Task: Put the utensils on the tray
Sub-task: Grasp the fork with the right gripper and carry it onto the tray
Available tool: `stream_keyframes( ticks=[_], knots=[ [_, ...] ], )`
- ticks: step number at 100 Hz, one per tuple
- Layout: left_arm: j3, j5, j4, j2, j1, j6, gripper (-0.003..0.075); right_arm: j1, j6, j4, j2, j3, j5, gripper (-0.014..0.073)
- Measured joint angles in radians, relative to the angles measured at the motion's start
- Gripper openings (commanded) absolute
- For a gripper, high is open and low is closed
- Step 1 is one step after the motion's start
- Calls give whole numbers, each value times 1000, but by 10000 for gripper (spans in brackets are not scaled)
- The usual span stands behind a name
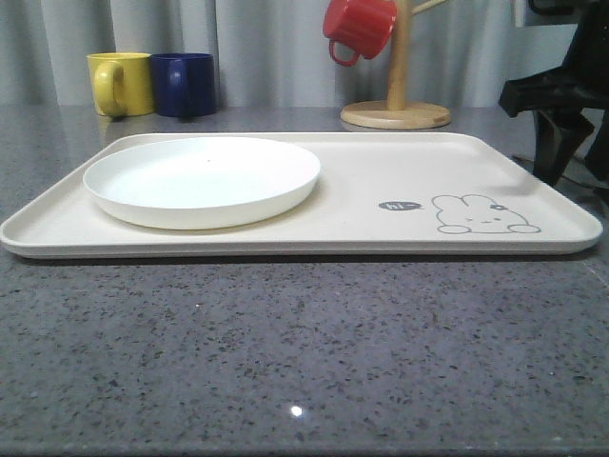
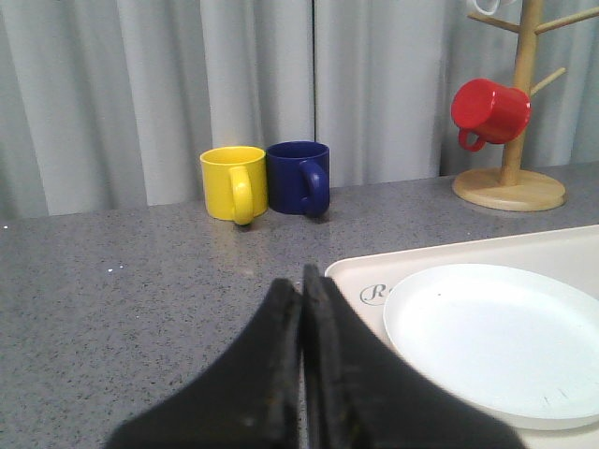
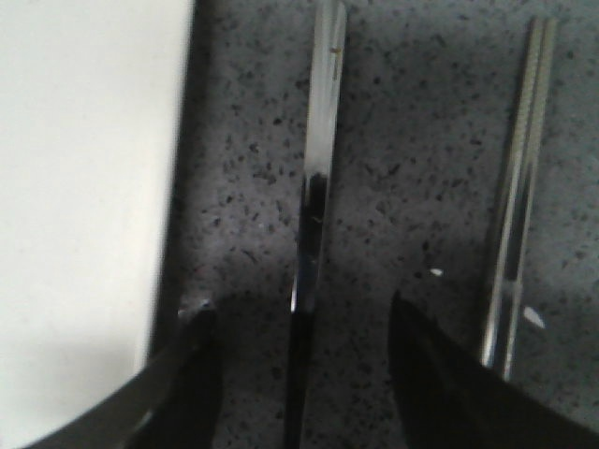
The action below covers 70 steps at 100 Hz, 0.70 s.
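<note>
1. My right pincer (image 3: 299,374) stands wide, its dark fingers either side of a slim shiny metal utensil handle (image 3: 314,187) lying on the speckled grey counter (image 3: 421,140), just beside the tray (image 3: 84,187).
2. A pair of flat metal chopsticks (image 3: 519,206) lies beyond that handle.
3. My left pincer (image 2: 301,309) is closed, empty.
4. The smooth cream tray carries a round shallow white plate (image 1: 202,179).
</note>
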Motion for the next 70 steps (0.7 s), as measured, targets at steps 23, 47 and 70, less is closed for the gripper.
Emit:
stream_keyframes(
  ticks=[23, 47, 70],
  knots=[
    [0, 0, 0, 0, 0, 0, -19, 0, 0, 0, 9, -6, -7, 290],
    [0, 0, 0, 0, 0, 0, -19, 2, 0, 0, 9, -8, 9, 3],
    [0, 0, 0, 0, 0, 0, -19, 2, 9, 0, 7, -8, 13, 4]
  ],
)
